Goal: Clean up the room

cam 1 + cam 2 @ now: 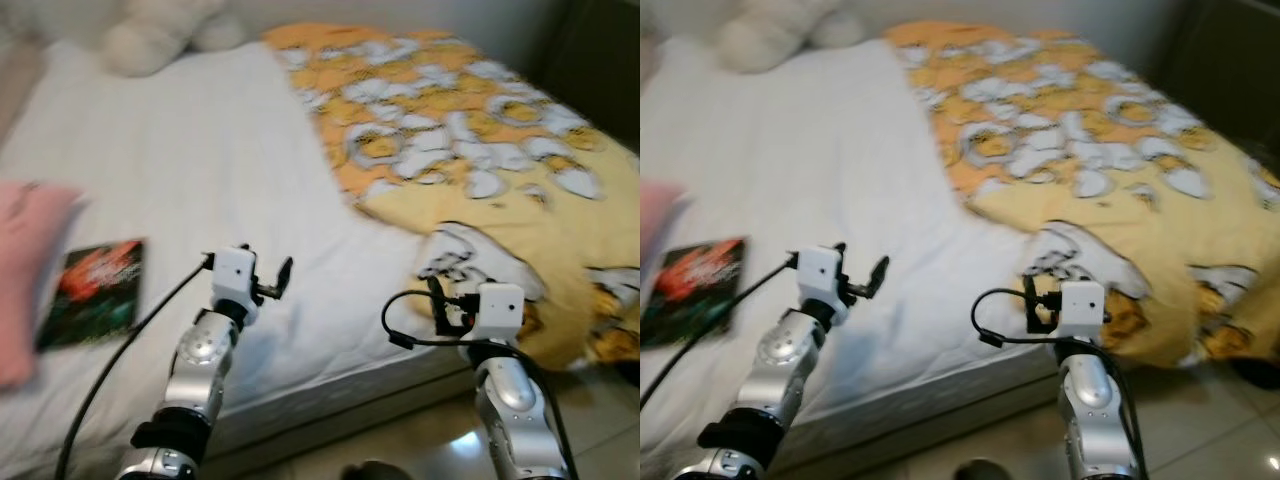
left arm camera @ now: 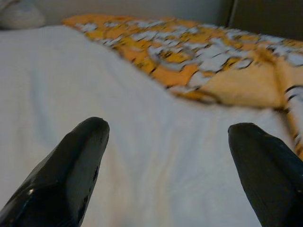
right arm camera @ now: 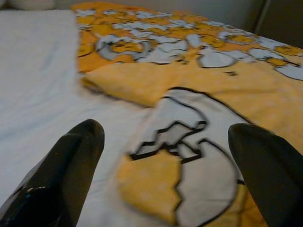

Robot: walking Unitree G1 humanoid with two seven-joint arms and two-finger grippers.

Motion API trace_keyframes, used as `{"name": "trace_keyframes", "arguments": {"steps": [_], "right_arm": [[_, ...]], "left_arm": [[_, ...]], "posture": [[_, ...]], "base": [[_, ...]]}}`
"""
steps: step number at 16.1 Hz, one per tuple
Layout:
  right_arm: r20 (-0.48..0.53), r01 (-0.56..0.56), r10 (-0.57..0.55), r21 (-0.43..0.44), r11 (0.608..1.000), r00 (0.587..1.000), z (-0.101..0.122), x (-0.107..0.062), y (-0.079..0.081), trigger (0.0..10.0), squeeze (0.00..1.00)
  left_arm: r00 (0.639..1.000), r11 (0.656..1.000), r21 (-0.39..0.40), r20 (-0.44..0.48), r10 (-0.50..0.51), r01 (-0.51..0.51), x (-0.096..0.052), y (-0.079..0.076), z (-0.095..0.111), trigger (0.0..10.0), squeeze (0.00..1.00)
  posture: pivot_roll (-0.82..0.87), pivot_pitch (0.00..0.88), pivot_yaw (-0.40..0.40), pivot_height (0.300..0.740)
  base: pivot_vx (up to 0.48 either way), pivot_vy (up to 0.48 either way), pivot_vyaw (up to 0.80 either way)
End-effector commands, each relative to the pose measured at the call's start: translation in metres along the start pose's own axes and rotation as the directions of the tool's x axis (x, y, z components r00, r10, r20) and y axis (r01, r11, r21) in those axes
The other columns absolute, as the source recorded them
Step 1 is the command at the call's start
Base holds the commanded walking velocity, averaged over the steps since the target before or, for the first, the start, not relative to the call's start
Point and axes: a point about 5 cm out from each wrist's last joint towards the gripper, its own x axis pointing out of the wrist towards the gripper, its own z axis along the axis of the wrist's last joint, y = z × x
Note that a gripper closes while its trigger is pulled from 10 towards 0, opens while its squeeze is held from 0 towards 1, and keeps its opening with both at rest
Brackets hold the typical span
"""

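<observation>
Both arms raised over near edge of white-sheeted bed (image 1: 200,170). Left gripper (image 2: 168,165) fingers spread wide above bare sheet, holding nothing. Right gripper (image 3: 165,170) wide too, hovering over folded-back corner of yellow blanket with white egg cartoons (image 1: 480,150). Dark red-green book (image 1: 95,292) on sheet, beside pink pillow (image 1: 25,285). White plush toy (image 1: 150,35) at far end.

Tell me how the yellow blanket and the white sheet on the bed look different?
The yellow blanket has a pattern of white cracked-egg cartoons; the white sheet is plain. The blanket lies on the bed's right side and spills over its near edge; the sheet lies bare on the left, with a book on it. The blanket's near edge is folded back; the sheet lies flat. Both cover the same bed.
</observation>
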Motion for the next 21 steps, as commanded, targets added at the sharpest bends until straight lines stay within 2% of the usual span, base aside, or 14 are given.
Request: {"name": "trace_keyframes", "arguments": {"steps": [1,5,6,8,10,14,15,16,18,19,21], "right_arm": [[0.003,0.033,-0.033,0.003,0.999,0.999,0.003,0.003,-0.012,10.0,0.00],[-0.008,0.038,-0.038,-0.021,0.999,0.999,0.000,-0.001,-0.014,10.0,0.00],[-0.003,0.035,-0.035,-0.030,0.999,0.999,-0.001,-0.002,-0.014,10.0,0.00],[0.003,0.021,-0.021,-0.044,0.999,1.000,0.000,-0.002,-0.012,10.0,0.00],[-0.001,0.010,-0.010,-0.041,0.999,1.000,0.000,0.002,-0.007,10.0,0.00],[-0.038,-0.019,0.018,-0.043,0.999,0.999,-0.007,-0.001,0.000,10.0,0.00],[-0.036,-0.026,0.024,-0.054,0.998,0.999,-0.008,-0.003,0.001,10.0,0.00],[-0.036,-0.029,0.028,-0.053,0.998,0.999,-0.007,-0.006,0.001,10.0,0.00],[-0.042,-0.034,0.032,-0.055,0.998,0.999,-0.007,-0.011,0.001,10.0,0.00],[-0.053,-0.052,0.049,-0.064,0.997,0.997,-0.006,-0.020,0.001,10.0,0.00],[-0.063,-0.069,0.064,-0.076,0.995,0.996,-0.005,-0.032,0.000,10.0,0.00]], "left_arm": [[0.999,0.999,0.002,0.027,-0.046,0.046,0.005,-0.011,0.006,10.0,0.00],[0.999,0.999,0.012,-0.007,-0.048,0.048,0.009,-0.012,0.003,10.0,0.00],[0.999,1.000,0.024,-0.040,-0.008,0.009,0.011,-0.007,-0.001,10.0,0.00],[0.999,1.000,0.004,-0.046,0.015,-0.015,0.013,-0.003,0.000,10.0,0.00],[0.999,1.000,0.008,-0.050,0.014,-0.013,0.013,-0.003,-0.002,10.0,0.00],[0.993,0.998,0.050,-0.114,0.031,-0.025,0.013,-0.007,-0.016,10.0,0.00],[0.987,0.998,0.041,-0.153,0.043,-0.037,0.014,-0.009,-0.021,10.0,0.00],[0.982,0.996,0.088,-0.182,0.045,-0.030,0.018,-0.014,-0.023,10.0,0.00],[0.974,0.994,0.106,-0.222,0.052,-0.029,0.022,-0.018,-0.026,10.0,0.00],[0.958,0.991,0.114,-0.270,0.097,-0.069,0.027,-0.020,-0.027,10.0,0.00],[0.945,0.982,0.149,-0.287,0.158,-0.119,0.032,-0.017,-0.024,10.0,0.00]], "posture": [[0.02,0.000,-0.042,0.728],[0.02,0.000,-0.045,0.728],[0.02,0.000,-0.046,0.728],[0.02,0.000,-0.048,0.728],[0.02,0.000,-0.046,0.728],[0.02,0.000,-0.050,0.728],[0.01,0.000,-0.050,0.728],[0.00,0.000,-0.064,0.728],[-0.03,0.000,-0.074,0.728],[-0.07,0.000,-0.080,0.728],[-0.10,0.000,-0.090,0.728]], "base": [[0.296,-0.375,-0.74],[0.316,-0.356,-0.74],[0.000,0.000,-0.57],[0.000,0.000,-0.28],[0.000,0.000,0.00],[0.000,0.000,-0.73],[0.000,0.000,0.00],[0.000,0.000,0.00],[0.000,0.000,0.00],[0.000,0.000,0.00],[0.000,0.000,0.00]]}}
